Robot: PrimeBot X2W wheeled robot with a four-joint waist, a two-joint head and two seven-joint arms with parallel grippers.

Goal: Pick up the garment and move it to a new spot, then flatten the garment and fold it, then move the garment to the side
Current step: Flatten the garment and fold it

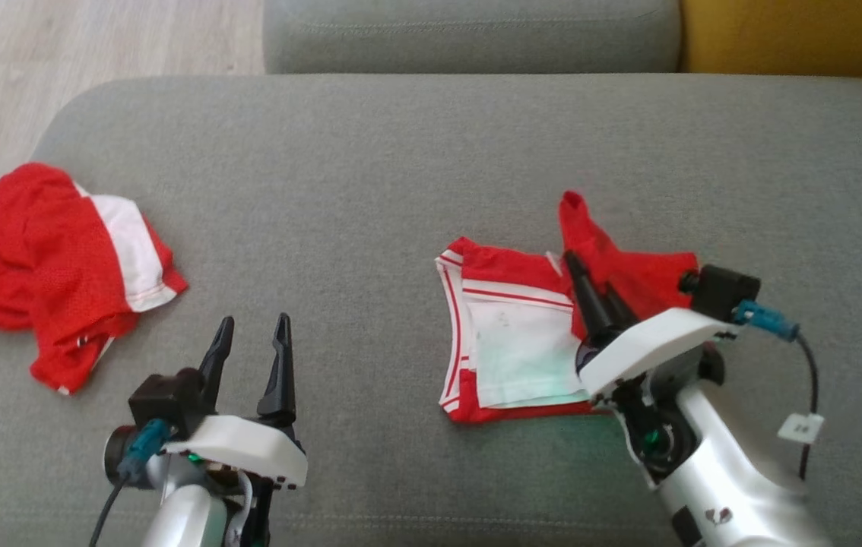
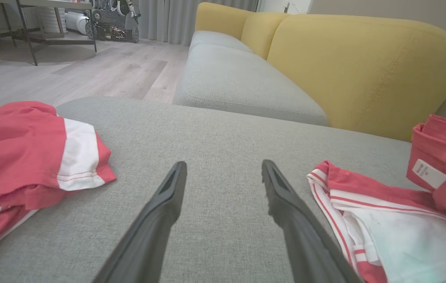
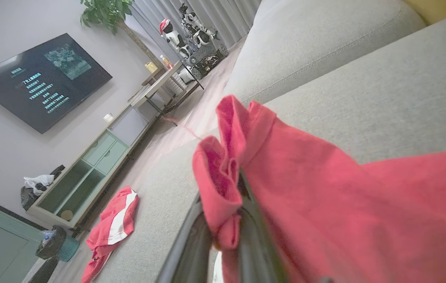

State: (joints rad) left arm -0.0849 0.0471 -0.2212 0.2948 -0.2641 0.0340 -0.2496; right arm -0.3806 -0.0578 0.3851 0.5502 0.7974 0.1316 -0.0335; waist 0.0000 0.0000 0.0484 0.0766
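Observation:
The garment (image 1: 522, 334), red with white panels and red stripes, lies partly folded on the right of the grey seat cushion (image 1: 400, 167). My right gripper (image 1: 591, 277) is shut on a fold of its red cloth at the garment's far right part, and that cloth stands up a little around the fingers. In the right wrist view the red cloth (image 3: 325, 212) bunches between the pinched fingers of the right gripper (image 3: 225, 236). My left gripper (image 1: 255, 323) hovers open over bare cushion left of the garment (image 2: 384, 220), with nothing between the fingers of the left gripper (image 2: 223, 165).
A second red and white garment (image 1: 58, 266) lies crumpled at the cushion's left end, near the edge and the wooden floor (image 1: 58, 45). A yellow backrest (image 2: 364, 70) rises on the right. Another grey cushion (image 1: 469, 34) adjoins at the far side.

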